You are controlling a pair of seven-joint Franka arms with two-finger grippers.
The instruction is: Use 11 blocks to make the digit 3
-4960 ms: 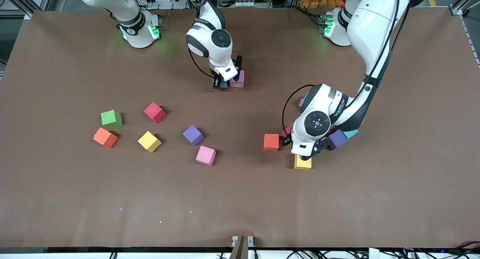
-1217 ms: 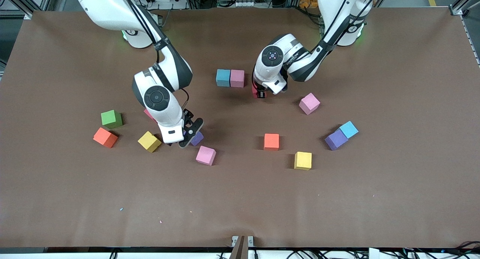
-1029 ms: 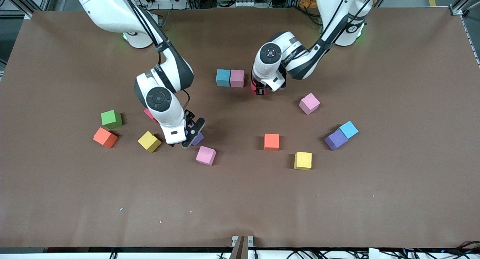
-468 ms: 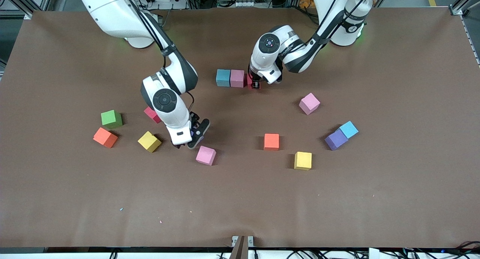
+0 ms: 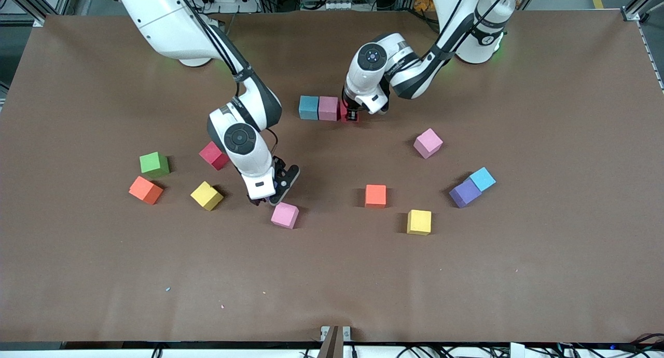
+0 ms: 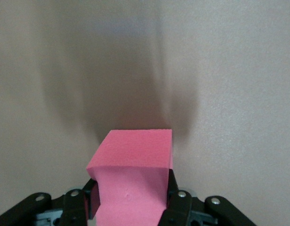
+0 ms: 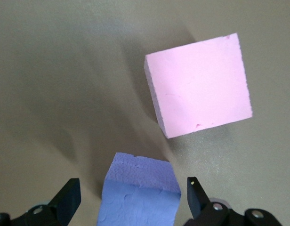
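Look at the big brown surface (image 5: 332, 275) first — your blocks are spread all over it. Two of them, a blue block (image 5: 308, 107) and a pink block (image 5: 328, 108), sit touching in a row near the robots' bases. Your left gripper (image 5: 353, 115) is squeezed shut on a red block (image 6: 133, 176), right beside that pink one. Your right gripper (image 5: 272, 194) is wide open around a purple block (image 7: 140, 193) — not pinching it. Another pink block (image 5: 285, 215) sits just beside it, nearer the front camera. The green cube (image 5: 154, 164) sits toward the right arm's end.
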